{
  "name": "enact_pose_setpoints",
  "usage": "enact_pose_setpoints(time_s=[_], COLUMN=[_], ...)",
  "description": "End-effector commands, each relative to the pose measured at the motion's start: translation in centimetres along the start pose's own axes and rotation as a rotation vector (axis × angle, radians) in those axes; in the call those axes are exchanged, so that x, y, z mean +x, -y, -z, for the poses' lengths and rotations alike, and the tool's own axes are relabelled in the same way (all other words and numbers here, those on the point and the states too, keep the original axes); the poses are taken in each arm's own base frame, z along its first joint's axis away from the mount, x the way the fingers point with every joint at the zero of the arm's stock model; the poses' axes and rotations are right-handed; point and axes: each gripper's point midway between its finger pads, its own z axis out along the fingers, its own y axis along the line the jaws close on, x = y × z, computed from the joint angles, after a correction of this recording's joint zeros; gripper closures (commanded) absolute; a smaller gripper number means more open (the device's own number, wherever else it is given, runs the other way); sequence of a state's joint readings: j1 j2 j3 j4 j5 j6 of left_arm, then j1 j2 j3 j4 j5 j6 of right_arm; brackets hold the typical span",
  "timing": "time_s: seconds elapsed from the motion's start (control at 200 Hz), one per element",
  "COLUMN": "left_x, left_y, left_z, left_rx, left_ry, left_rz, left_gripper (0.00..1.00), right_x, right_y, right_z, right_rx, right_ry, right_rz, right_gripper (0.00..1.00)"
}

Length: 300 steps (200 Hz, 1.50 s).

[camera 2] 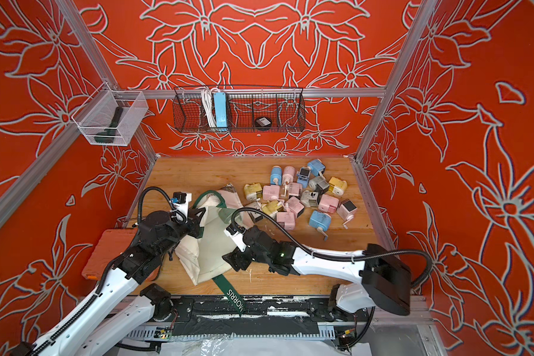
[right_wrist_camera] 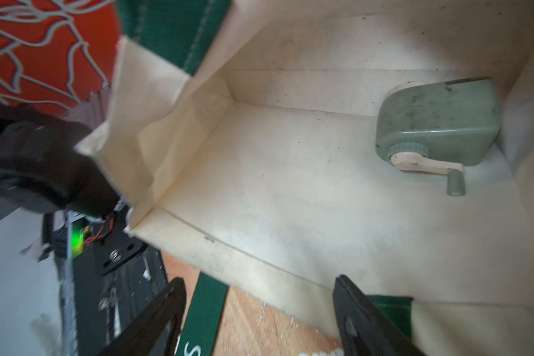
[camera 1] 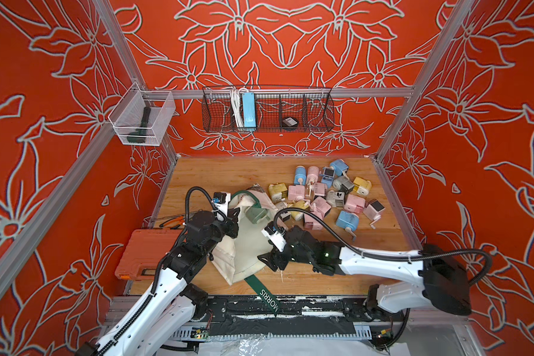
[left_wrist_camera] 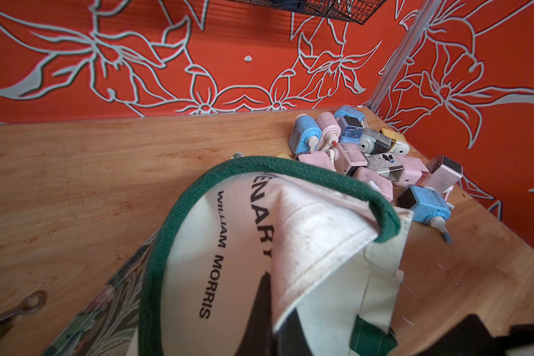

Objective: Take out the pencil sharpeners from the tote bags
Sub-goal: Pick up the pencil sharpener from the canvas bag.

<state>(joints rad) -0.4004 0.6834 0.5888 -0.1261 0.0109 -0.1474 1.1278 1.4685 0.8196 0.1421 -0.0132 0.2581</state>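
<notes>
**Pincers meet at the tote [camera 1: 249,248], one sharpener inside**

From where I stand, the left pincer [camera 1: 233,222] is clenched on the cream tote's rim and holds the mouth up and open. The right pincer [right_wrist_camera: 258,279] hovers at the near rim, jaws spread with nothing between them. A single grey-green sharpener [right_wrist_camera: 438,123] sits inside the tote in a far corner of the base, its crank handle facing the opening. Beyond the tote, toward the back right of the counter [camera 1: 222,172], the other sharpeners [camera 1: 321,197] lie in a loose heap of pink, blue, yellow, grey and white, many touching.

A green handle strap [camera 1: 267,296] trails over the counter's front edge, lettered "MORRIS". The left wrist view reads "WILLIAM MORRIS" [left_wrist_camera: 211,262] on the tote's outside, beside a cut-off word ending "ENARY".

On the back wall a black wire basket [camera 1: 318,114] holds a blue power strip [camera 1: 248,111], white cable and a small dark round thing. A clear bin [camera 1: 164,114] on the left rail holds a dark tool [camera 1: 142,123]. An orange case [camera 1: 145,255] lies at the front left, with scissors [camera 1: 173,220] just behind it. The counter is scuffed pale wood, and the walls are orange-red with pale flower outlines.
</notes>
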Motion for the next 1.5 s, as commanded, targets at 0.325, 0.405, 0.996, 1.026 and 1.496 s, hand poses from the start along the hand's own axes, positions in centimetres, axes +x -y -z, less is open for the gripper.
enact_pose_setpoints(time_s=[0.325,0.405,0.996,1.026,1.496], left_x=[0.3,0.2,0.3,0.3,1.0], left_y=[-1.1,-1.1,-0.3,-0.3,-0.7], left_z=[0.2,0.2,0.5,0.5,0.1], left_rx=[-0.065,-0.059,-0.016,-0.017,-0.035], left_ry=[-0.006,-0.004,0.001,0.0,-0.022], left_rz=[0.033,0.035,0.035,0.035,0.028], left_gripper=[1.0,1.0,1.0,1.0,1.0], right_x=[-3.5,-3.8,-3.7,-3.6,-2.3], right_y=[7.9,9.1,10.9,9.9,6.4], right_z=[-8.1,-8.8,-14.9,-15.1,-13.9], right_rx=[0.467,0.52,0.386,0.321,0.118], right_ry=[0.088,0.101,0.126,0.112,0.121], right_rz=[0.189,0.199,0.195,0.21,0.243], right_gripper=[0.01,0.01,0.01,0.01,0.01])
